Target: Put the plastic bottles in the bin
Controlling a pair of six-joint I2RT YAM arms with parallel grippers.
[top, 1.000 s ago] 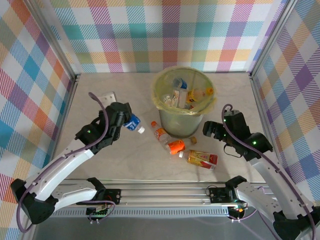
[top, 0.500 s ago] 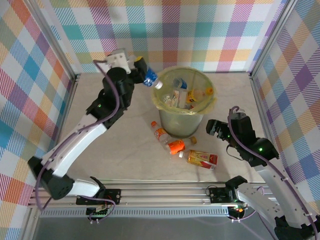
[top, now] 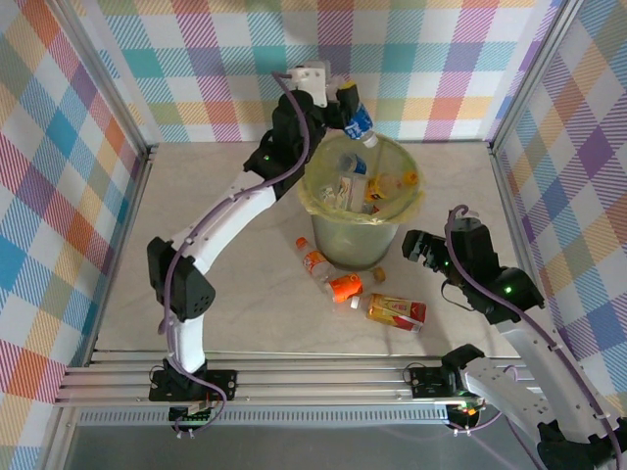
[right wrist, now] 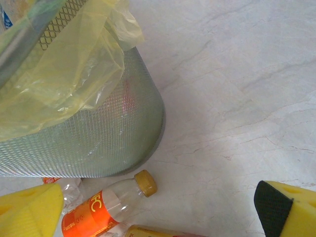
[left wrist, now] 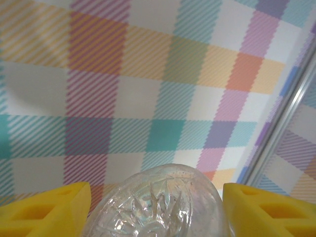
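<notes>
My left gripper (top: 349, 106) is raised high over the far rim of the bin (top: 318, 201) and is shut on a clear bottle with a blue label (top: 360, 123), neck pointing down toward the opening. In the left wrist view the bottle's clear base (left wrist: 158, 200) sits between the yellow fingers (left wrist: 47, 212). Several bottles (top: 353, 181) lie inside the bin. On the table in front of it lie an orange-labelled bottle (top: 315, 260), an orange bottle (top: 345, 286) and a yellow-red one (top: 397, 311). My right gripper (top: 416, 250) stands open beside the bin (right wrist: 84, 123), to the right of the orange bottle (right wrist: 98, 210).
The orange bottle by the bin's base has a small brown cap. Checked walls with metal posts (top: 509, 108) enclose the table on three sides. Open marble table (top: 225, 284) stretches to the left of the bin.
My left arm has lifted the blue-labelled bottle from the table left of the bin, swung it up and rightward, and now holds it over the bin's rim. The right gripper barely moved.
</notes>
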